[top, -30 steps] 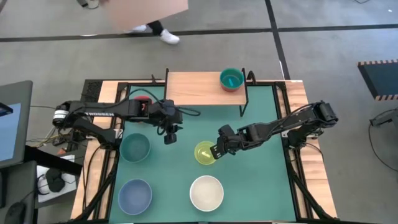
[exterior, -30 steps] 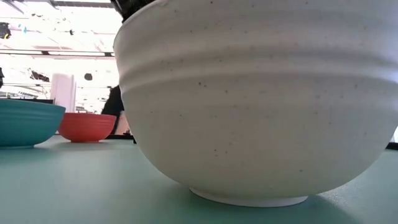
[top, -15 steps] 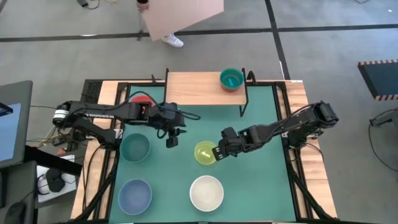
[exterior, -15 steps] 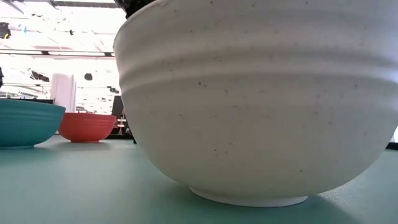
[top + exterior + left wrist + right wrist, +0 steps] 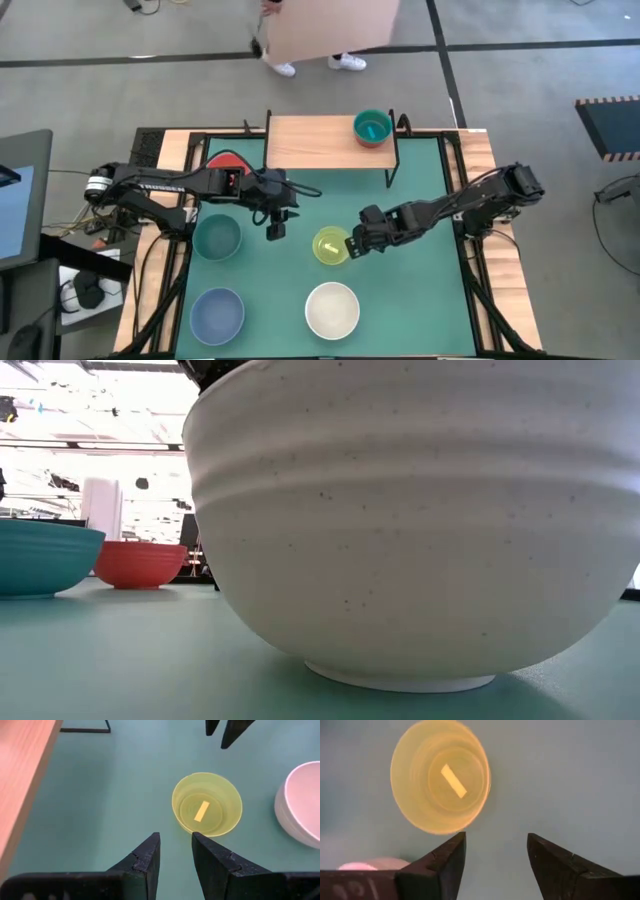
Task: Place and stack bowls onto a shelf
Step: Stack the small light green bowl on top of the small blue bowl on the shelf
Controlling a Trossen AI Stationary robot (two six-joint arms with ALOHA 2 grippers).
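Thin yellow-green plastic bowl [image 5: 329, 246] looks light, stiff and slippery to me, so my spread right gripper [image 5: 353, 243] should pinch its near rim, not the base.

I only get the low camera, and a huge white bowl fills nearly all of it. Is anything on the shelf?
Observer: Yes. From above, a teal bowl stacked in a reddish-brown one stands on the shelf, near its right end.
Visitor: And what are the arms doing?
Observer: The right tool is open just beside a yellow-green bowl in the middle of the mat, not gripping it.
Visitor: And the other arm?
Observer: The left tool hangs over the mat to the left of that same bowl, fingers slightly apart and holding nothing.
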